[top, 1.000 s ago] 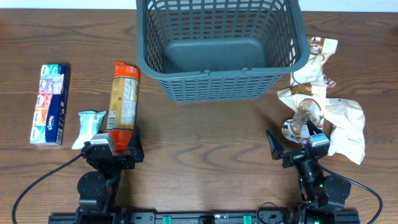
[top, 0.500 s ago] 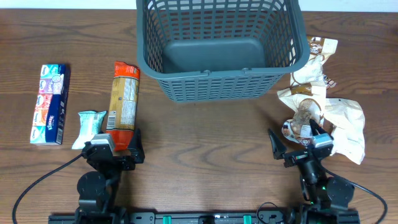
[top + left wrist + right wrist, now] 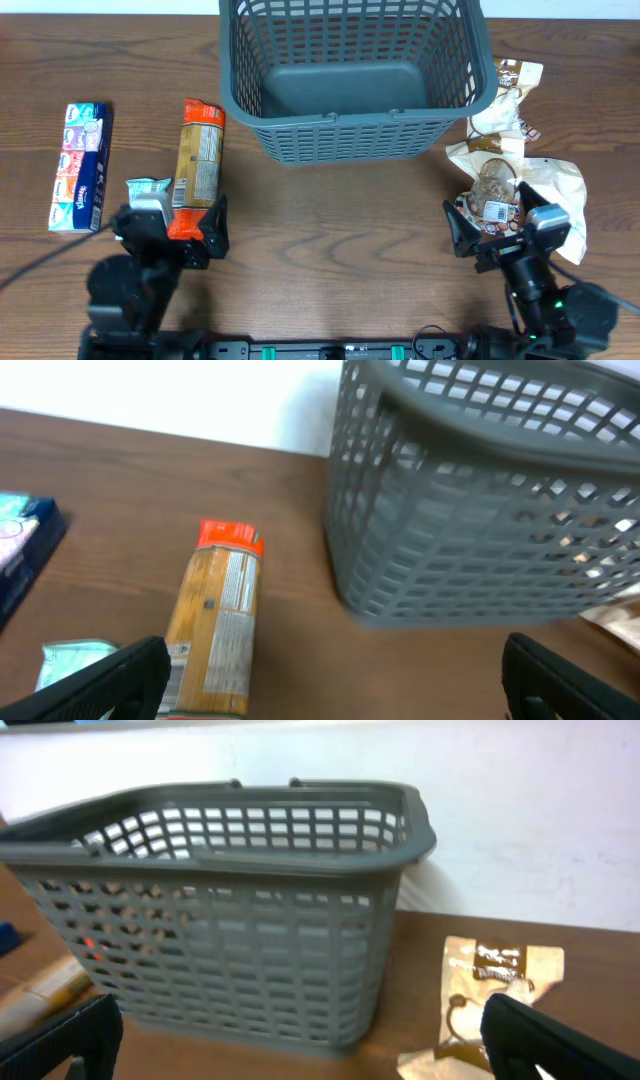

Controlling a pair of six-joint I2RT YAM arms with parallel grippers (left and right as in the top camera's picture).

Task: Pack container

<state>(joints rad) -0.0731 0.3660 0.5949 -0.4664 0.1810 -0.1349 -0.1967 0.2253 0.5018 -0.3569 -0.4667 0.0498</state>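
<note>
at back, container point(image 3: 340, 138) upright, long axis left-right

The grey lattice-sided container point(image 3: 352, 80) stands upright (nothing inside) at the table's far edge.

The container point(image 3: 340, 140) is dark grey lattice, the table point(image 3: 330, 220) brown wood-grain, the packet point(image 3: 198, 155) orange and tan.

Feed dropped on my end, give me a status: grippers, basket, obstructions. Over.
Left gripper open at orange packet. Right gripper open at brown wrappers. Container upright, empty. Nothing seen in the way.
</note>
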